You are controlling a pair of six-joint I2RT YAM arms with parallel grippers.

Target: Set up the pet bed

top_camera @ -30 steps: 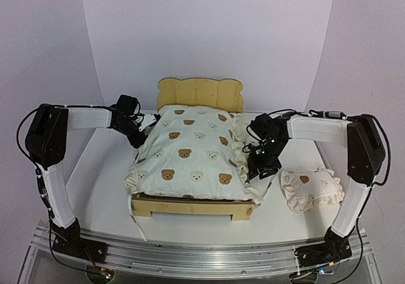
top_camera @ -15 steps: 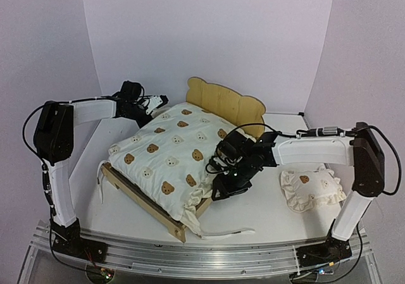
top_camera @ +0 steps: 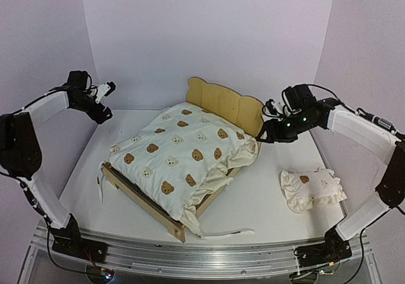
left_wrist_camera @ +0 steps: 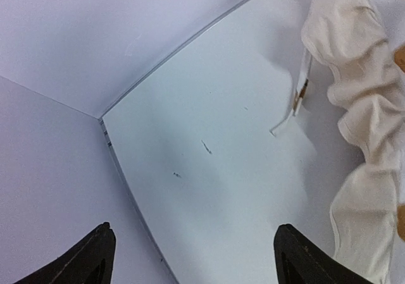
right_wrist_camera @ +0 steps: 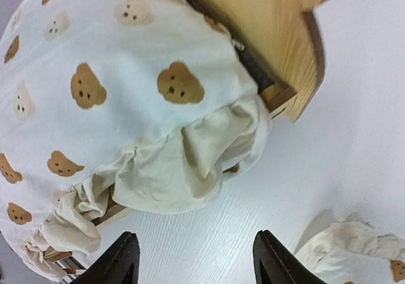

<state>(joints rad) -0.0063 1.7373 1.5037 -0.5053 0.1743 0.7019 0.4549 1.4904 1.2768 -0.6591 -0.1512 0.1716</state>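
Plywood pet bed point(top_camera: 224, 104) carrying bear-print cushion point(top_camera: 180, 150), left and right jaws released, empty

Bear-print cushion point(top_camera: 180, 154) hiding most of the pet bed point(top_camera: 223, 102), running off my left wrist view's right edge, ruffled pillow point(right_wrist_camera: 354, 252) getting clipped at my right wrist view's corner, my left gripper point(left_wrist_camera: 193, 228) and right gripper point(right_wrist_camera: 196, 233) showing only fingertips

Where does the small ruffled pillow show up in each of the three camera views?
Top external: the small ruffled pillow lies on the table, right of centre.
Left wrist: not in it.
Right wrist: its ruffled edge and part of its bear-print face, in the bottom right corner.
Shared landmark: the bear-print cushion, in the centre of the top view, upper left in the right wrist view, along the right edge in the left wrist view.
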